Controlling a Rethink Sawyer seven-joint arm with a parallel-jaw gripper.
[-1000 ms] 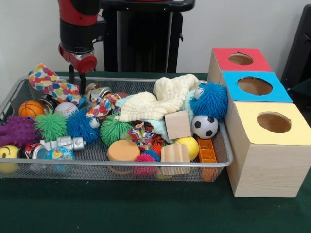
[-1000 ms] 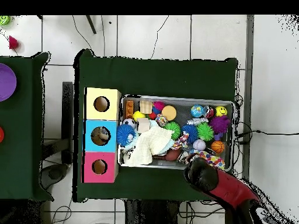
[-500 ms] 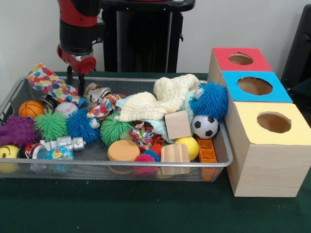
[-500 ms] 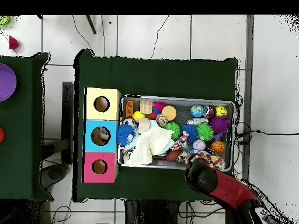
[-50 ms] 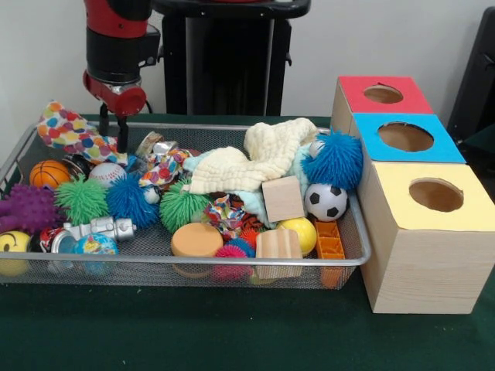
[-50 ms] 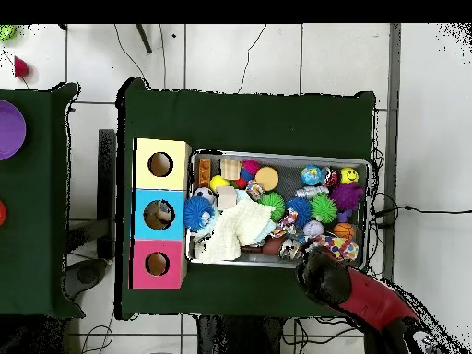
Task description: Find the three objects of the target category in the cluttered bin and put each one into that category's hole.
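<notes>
Crowding the wire bin (image 5: 352,255) from end to end: a cream cloth (image 5: 255,158) heaped at the middle back, a blue spiky ball (image 5: 334,161) pressed against the end by the boxes, a soccer ball (image 5: 326,202) just below it, a wooden cube (image 5: 282,198) leaning on the cloth. Lying toward the front rim: an orange disc (image 5: 196,240), a second wooden block (image 5: 278,244), a yellow ball (image 5: 298,233), an orange plastic piece (image 5: 329,239). Filling the other end: a basketball (image 5: 49,174), a baseball (image 5: 105,173), a green spiky ball (image 5: 80,200), a purple spiky toy (image 5: 29,209), a silver toy camera (image 5: 100,228), a smiley ball (image 5: 13,246). Standing just beside the bin: three wooden boxes with round holes, topped red (image 5: 382,94), blue (image 5: 405,137) and yellow (image 5: 435,194); cannot tell which toys belong to the target category, but all remain in the bin.

Hanging over the back rim at the basketball end: the gripper (image 5: 113,130), two dark fingers (image 5: 121,131) showing with a wide gap between them, nothing visibly held. Lying inside the bin right beside the fingers: a polka-dot fabric (image 5: 71,131), with a metal tin (image 5: 148,144) close on the other side.

Compared with a second ago: gripper shifted slightly toward the bin's end; polka-dot fabric moved along the rim with it; other toys unchanged.
</notes>
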